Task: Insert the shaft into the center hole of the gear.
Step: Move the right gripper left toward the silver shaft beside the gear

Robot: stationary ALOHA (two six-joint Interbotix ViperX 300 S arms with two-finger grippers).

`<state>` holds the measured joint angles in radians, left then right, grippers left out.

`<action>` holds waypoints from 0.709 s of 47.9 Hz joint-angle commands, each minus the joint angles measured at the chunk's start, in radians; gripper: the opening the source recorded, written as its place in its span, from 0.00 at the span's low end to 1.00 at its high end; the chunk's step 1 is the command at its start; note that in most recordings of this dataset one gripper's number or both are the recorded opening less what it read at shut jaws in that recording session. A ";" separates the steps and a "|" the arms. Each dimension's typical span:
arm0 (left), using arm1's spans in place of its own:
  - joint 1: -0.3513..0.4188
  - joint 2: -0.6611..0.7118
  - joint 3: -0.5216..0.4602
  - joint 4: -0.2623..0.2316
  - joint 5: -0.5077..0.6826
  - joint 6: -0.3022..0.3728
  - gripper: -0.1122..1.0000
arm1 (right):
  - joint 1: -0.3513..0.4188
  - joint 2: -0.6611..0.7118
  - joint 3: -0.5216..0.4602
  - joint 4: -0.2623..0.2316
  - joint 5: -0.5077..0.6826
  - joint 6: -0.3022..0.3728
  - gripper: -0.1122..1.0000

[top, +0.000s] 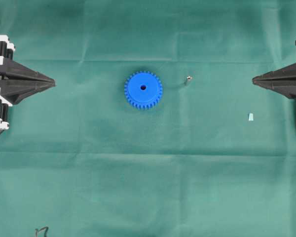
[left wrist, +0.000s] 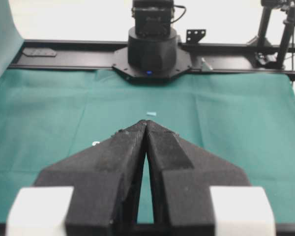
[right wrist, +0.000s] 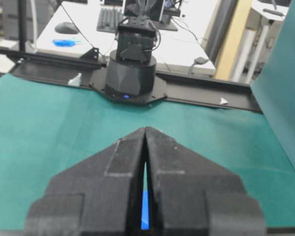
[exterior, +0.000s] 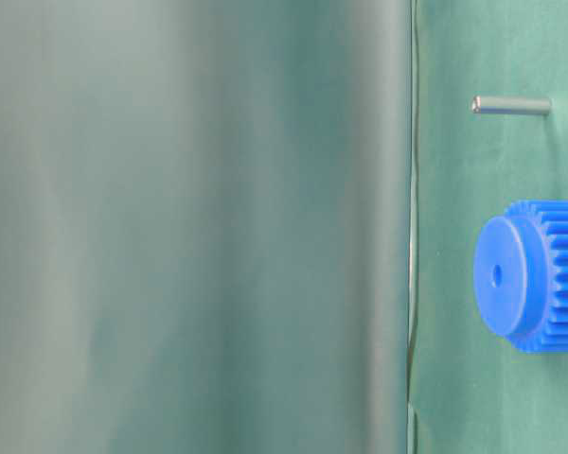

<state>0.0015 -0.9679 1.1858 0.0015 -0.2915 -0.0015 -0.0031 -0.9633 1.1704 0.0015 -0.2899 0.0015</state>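
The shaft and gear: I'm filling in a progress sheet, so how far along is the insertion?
Nothing is done yet. The shaft stands on the green cloth, apart from the gear, whose center hole is empty. Nothing is in hand: the left gripper and right gripper sit shut at opposite edges. Picking up the shaft and inserting it remain.

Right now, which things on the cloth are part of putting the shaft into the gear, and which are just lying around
For the job:
- gear, blue, lying flat
- center hole, unfilled
- shaft, standing apart from the gear

Lying about:
- pale-blue tapered piece
- green cloth
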 commanded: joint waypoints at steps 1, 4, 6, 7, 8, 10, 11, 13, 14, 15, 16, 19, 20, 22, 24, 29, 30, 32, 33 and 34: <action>-0.008 0.008 -0.037 0.008 0.035 -0.026 0.10 | -0.002 0.005 -0.009 0.003 0.000 0.008 0.12; -0.008 0.005 -0.038 0.008 0.055 -0.043 0.10 | -0.002 0.006 -0.014 0.003 0.014 0.008 0.12; -0.008 0.003 -0.038 0.011 0.061 -0.049 0.10 | -0.005 0.009 -0.018 0.006 0.026 0.009 0.12; -0.009 0.002 -0.038 0.011 0.063 -0.054 0.10 | -0.006 0.011 -0.023 0.011 0.031 0.009 0.12; -0.009 0.002 -0.038 0.011 0.066 -0.057 0.10 | -0.009 0.014 -0.026 0.014 0.035 0.011 0.12; -0.008 -0.002 -0.038 0.011 0.067 -0.060 0.10 | -0.017 0.018 -0.034 0.025 0.041 0.011 0.12; -0.009 -0.002 -0.038 0.011 0.067 -0.060 0.10 | -0.023 0.021 -0.037 0.029 0.044 0.011 0.12; -0.009 -0.002 -0.040 0.011 0.067 -0.061 0.10 | -0.032 0.034 -0.044 0.038 0.051 0.011 0.12; -0.008 -0.002 -0.040 0.011 0.067 -0.061 0.10 | -0.040 0.041 -0.048 0.043 0.055 0.011 0.12; -0.008 -0.002 -0.040 0.012 0.067 -0.060 0.10 | -0.046 0.048 -0.051 0.046 0.063 0.011 0.12; -0.009 -0.002 -0.040 0.012 0.067 -0.061 0.10 | -0.057 0.063 -0.055 0.052 0.074 0.011 0.12; -0.008 -0.002 -0.040 0.012 0.067 -0.061 0.10 | -0.078 0.098 -0.061 0.060 0.095 0.011 0.12; -0.009 -0.002 -0.038 0.012 0.067 -0.061 0.10 | -0.086 0.114 -0.064 0.064 0.097 0.011 0.12; -0.008 0.000 -0.040 0.012 0.067 -0.061 0.10 | -0.098 0.143 -0.067 0.072 0.104 0.011 0.12; -0.009 -0.002 -0.040 0.012 0.067 -0.061 0.10 | -0.110 0.176 -0.074 0.080 0.107 0.011 0.12; -0.008 -0.002 -0.040 0.012 0.069 -0.061 0.10 | -0.143 0.272 -0.087 0.094 0.106 0.011 0.13; -0.008 -0.002 -0.038 0.012 0.067 -0.061 0.10 | -0.147 0.288 -0.089 0.098 0.104 0.012 0.13; -0.008 -0.002 -0.040 0.012 0.067 -0.061 0.10 | -0.160 0.324 -0.095 0.106 0.100 0.011 0.13; -0.008 -0.002 -0.038 0.012 0.067 -0.061 0.10 | -0.166 0.341 -0.098 0.110 0.097 0.011 0.14; -0.008 -0.002 -0.040 0.012 0.067 -0.061 0.10 | -0.170 0.359 -0.103 0.112 0.097 0.011 0.16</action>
<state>-0.0046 -0.9725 1.1735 0.0107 -0.2178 -0.0629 -0.1549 -0.6581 1.1029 0.0997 -0.1825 0.0107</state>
